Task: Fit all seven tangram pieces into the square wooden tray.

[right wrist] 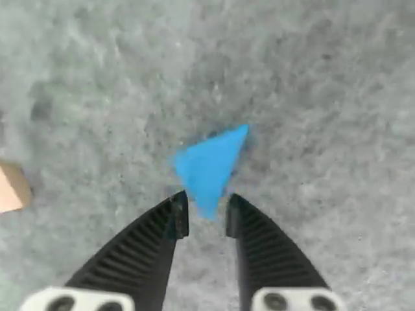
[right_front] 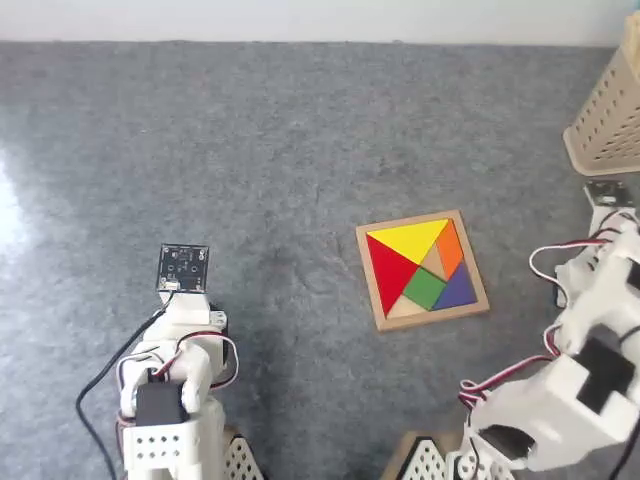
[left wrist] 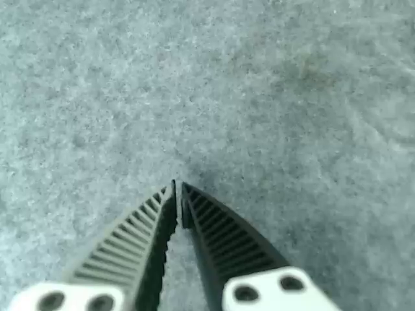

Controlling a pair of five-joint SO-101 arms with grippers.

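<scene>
The square wooden tray (right_front: 432, 318) lies on the grey carpet right of centre. In it sit a yellow triangle (right_front: 408, 240), a red triangle (right_front: 388, 272), an orange piece (right_front: 452, 250), a green square (right_front: 425, 288) and a purple piece (right_front: 458, 290); bare wood shows between them. A light-blue triangle (right wrist: 211, 165) lies flat on the carpet. My right gripper (right wrist: 206, 206) is open, its fingertips either side of the triangle's near corner. My left gripper (left wrist: 178, 188) is shut over bare carpet, holding nothing.
A beige perforated basket (right_front: 610, 110) stands at the far right edge. The left arm (right_front: 180, 350) sits at the front left, the right arm (right_front: 590, 350) at the front right. A tan wooden corner (right wrist: 10, 188) shows beside the right gripper.
</scene>
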